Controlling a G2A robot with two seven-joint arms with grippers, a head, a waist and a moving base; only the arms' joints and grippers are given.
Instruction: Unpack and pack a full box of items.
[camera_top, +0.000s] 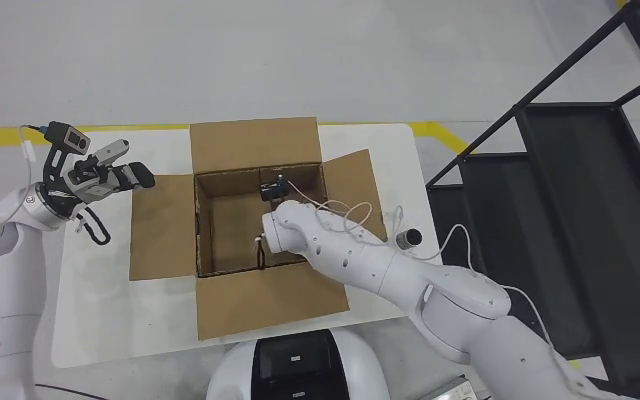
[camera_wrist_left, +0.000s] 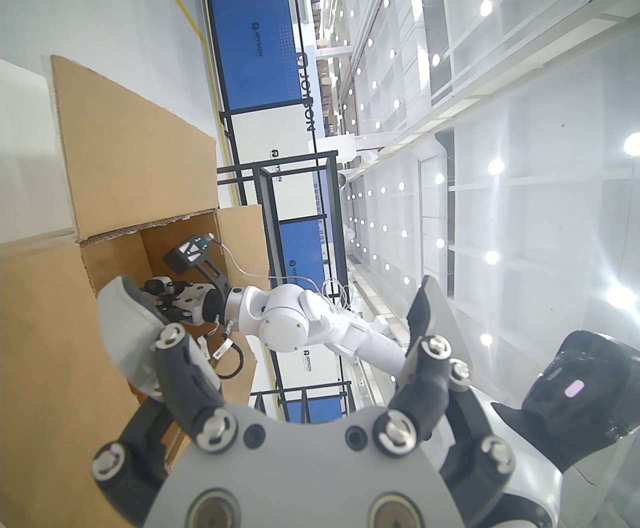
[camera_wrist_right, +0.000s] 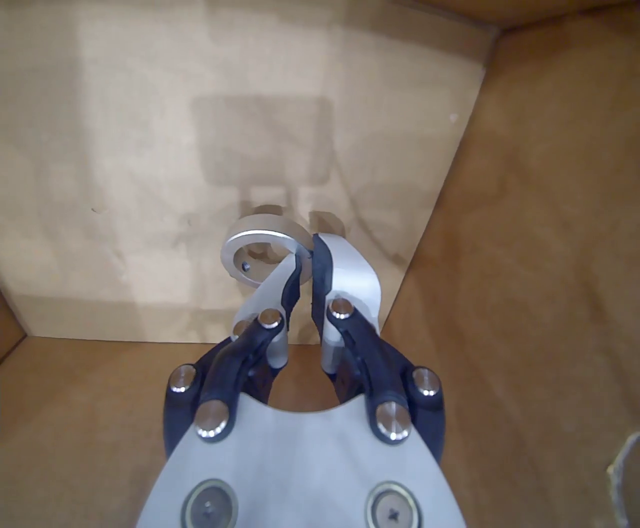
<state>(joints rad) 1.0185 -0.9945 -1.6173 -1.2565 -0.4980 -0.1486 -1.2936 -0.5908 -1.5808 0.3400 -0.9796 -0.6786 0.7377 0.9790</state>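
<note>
An open cardboard box (camera_top: 160, 235) stands in the middle of the white table (camera_top: 100, 320), its four flaps folded out. My right arm goes down into it, and its gripper (camera_top: 262, 252) is low inside. In the right wrist view that gripper (camera_wrist_right: 306, 252) is shut on the rim of a silver metal ring (camera_wrist_right: 252, 239), close to a box wall (camera_wrist_right: 150, 150). I cannot tell whether the ring rests on the cardboard. My left gripper (camera_top: 135, 176) hangs left of the box over the table's edge, open and holding nothing, its fingers (camera_wrist_left: 127, 320) spread wide.
A small grey cylinder (camera_top: 410, 238) lies on the table right of the box. Black metal stairs (camera_top: 540, 190) stand beyond the table's right side. A pale edge (camera_wrist_right: 625, 475) shows in a corner of the right wrist view.
</note>
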